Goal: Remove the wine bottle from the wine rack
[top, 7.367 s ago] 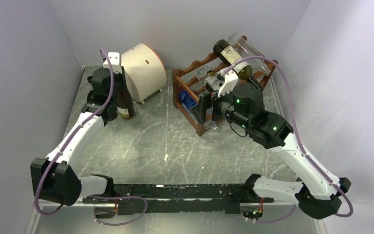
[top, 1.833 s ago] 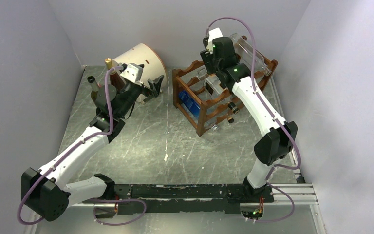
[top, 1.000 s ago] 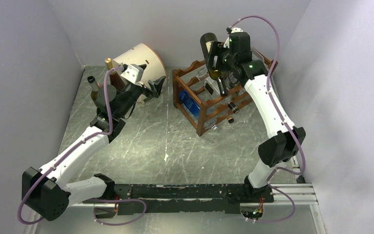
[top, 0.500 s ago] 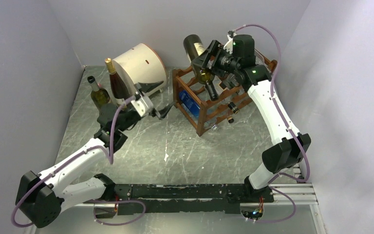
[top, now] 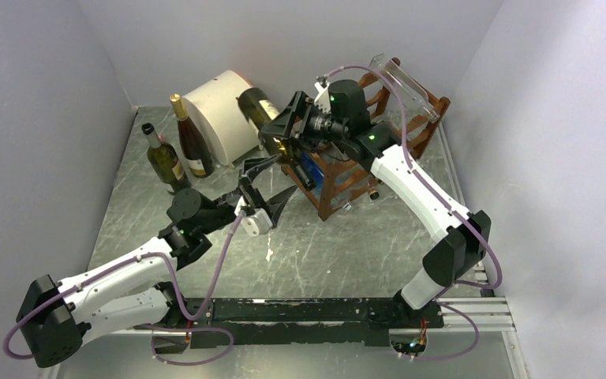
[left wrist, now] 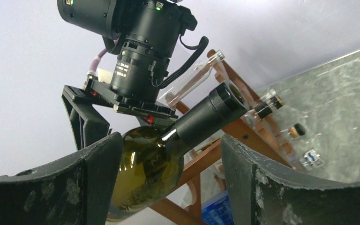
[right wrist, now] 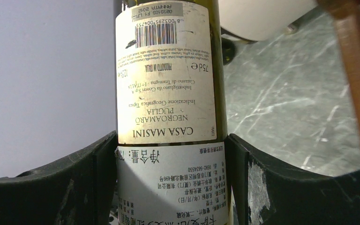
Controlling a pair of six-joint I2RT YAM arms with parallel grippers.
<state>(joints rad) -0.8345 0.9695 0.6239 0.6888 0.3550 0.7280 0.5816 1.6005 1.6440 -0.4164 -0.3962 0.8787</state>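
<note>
My right gripper point(top: 284, 126) is shut on the wine bottle point(top: 259, 110), a dark green one with pale labels. The bottle hangs tilted in the air to the left of the wine rack point(top: 338, 188), base up-left, neck down-right. In the right wrist view both fingers point(right wrist: 258, 183) press the labelled body of the wine bottle point(right wrist: 168, 93). My left gripper point(top: 272, 178) is open just below, pointing up at the bottle. From the left wrist, the bottle's shoulder point(left wrist: 145, 173) and neck point(left wrist: 206, 117) show between the spread fingers point(left wrist: 258, 183), apart from them, with the rack point(left wrist: 201, 160) behind.
Two bottles stand at the back left, a brown one point(top: 193, 138) and a green one point(top: 162, 158), beside a cream drum point(top: 221, 110). A clear bottle point(top: 402, 79) lies on the rack's top. A blue item point(top: 309, 167) sits inside the rack. Grey walls close in on three sides.
The right arm has carried the bottle left, away from the rack. The left arm has swung from the standing bottles to under it, its jaws narrowing a little.
</note>
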